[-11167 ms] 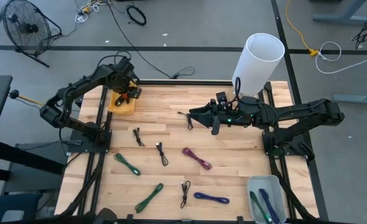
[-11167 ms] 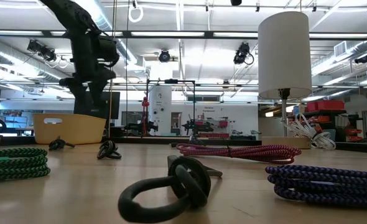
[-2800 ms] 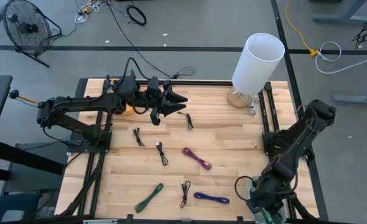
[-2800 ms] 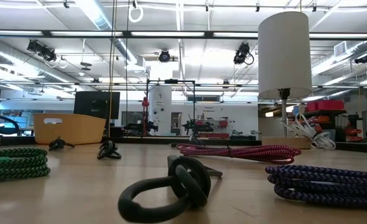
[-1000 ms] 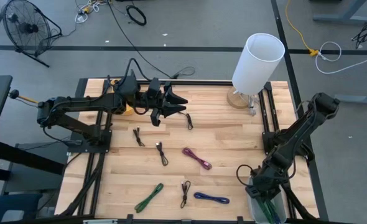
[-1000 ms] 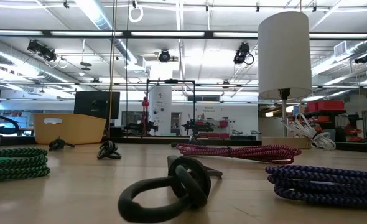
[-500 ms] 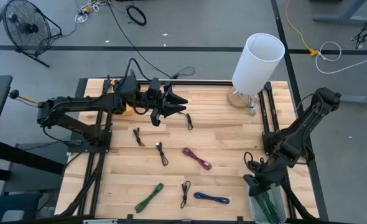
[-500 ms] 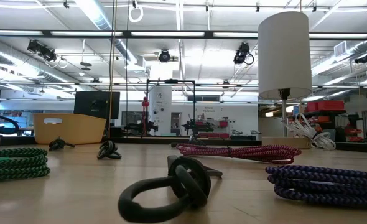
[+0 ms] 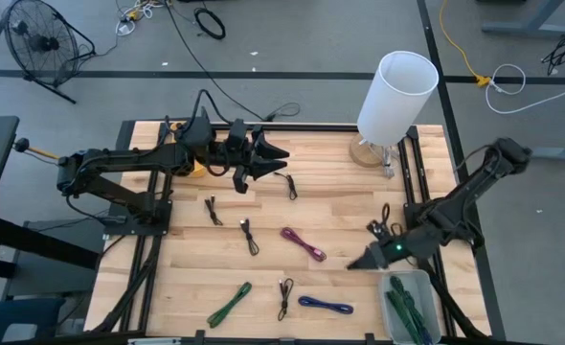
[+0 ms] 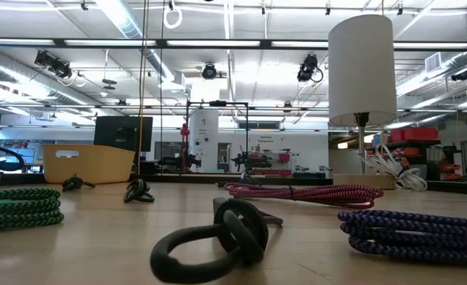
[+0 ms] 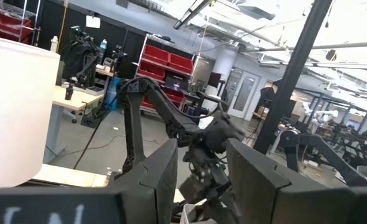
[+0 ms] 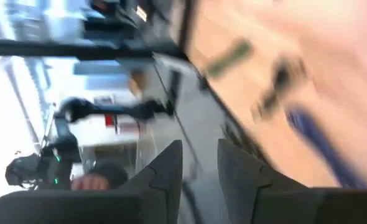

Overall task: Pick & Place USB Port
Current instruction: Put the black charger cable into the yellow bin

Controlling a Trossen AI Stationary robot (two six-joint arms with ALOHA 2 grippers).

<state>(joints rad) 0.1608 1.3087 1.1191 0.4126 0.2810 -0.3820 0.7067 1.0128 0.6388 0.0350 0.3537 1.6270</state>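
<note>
Several coiled USB cables lie flat on the wooden table: a black one just near of my left gripper, two more black ones, a magenta one, a green one, a black one and a purple one. My left gripper hovers open and empty over the far middle of the table, fingers pointing right. My right gripper hangs open and empty above the table, just left of the clear bin, pointing left. Green and blue cables lie in that bin.
A white lamp stands on its base at the far right corner. A yellow bin sits at the far left, mostly under my left arm. Bare wood lies in the middle right, between the lamp and the clear bin. In the low view a black cable lies nearest.
My right gripper has come down and moved toward the table's near edge and a little to the right, still pointing left. My left gripper has risen from the yellow bin and turned to point right. A green cable has gone from the table into the clear bin; the other cables on the table have kept still.
</note>
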